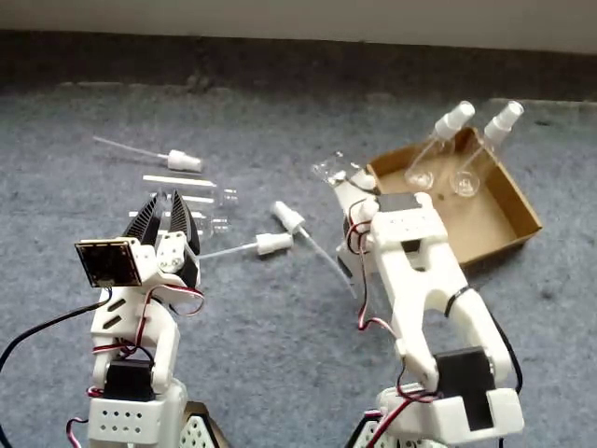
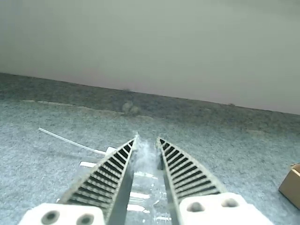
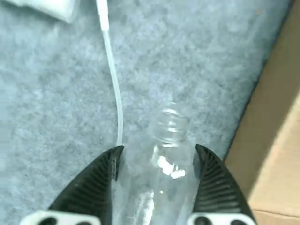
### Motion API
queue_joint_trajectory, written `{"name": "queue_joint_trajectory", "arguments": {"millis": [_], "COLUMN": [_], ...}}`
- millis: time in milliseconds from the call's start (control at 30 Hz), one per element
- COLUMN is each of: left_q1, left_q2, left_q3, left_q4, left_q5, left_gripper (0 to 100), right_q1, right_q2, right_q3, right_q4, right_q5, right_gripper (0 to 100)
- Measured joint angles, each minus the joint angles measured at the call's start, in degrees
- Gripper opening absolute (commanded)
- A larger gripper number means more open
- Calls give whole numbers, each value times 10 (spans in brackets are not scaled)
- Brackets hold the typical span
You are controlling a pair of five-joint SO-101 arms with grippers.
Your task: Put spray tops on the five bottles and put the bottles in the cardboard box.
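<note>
Right jaws pinch an uncapped bottle just beside the cardboard box; left jaws hover empty over a second bottle. Capping appears in hand: next, a spray top lying on the desk needs its tube fed into a neck.

The counter is covered in a grey, nubby, carpet-like cloth that spreads out on every side of the left hand. Far ahead of that hand the cloth ends at a dark strip, which carries a few pale blotches. Beyond the strip rises a plain, pale wall, bare and evenly lit. The light is soft and flat, with a mild shadow on the cloth just beside the right hand.
</note>
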Motion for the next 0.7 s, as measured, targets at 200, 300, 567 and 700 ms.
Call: {"name": "queue_joint_trajectory", "arguments": {"millis": [200, 300, 567, 700], "left_q1": [0, 33, 139, 196], "left_q2": [0, 0, 0, 0], "left_q3": [0, 0, 5, 5], "left_q4": [0, 0, 0, 0], "left_q5": [-28, -92, -193, -197], "left_gripper": [28, 28, 27, 27], "right_q1": [-4, -11, -11, -11], "right_q2": [-152, -215, -339, -411], "right_q3": [0, 6, 81, 150], "right_q4": [0, 0, -8, -50], "right_q5": [-84, -131, -195, -226], "right_gripper": [88, 88, 88, 88]}}
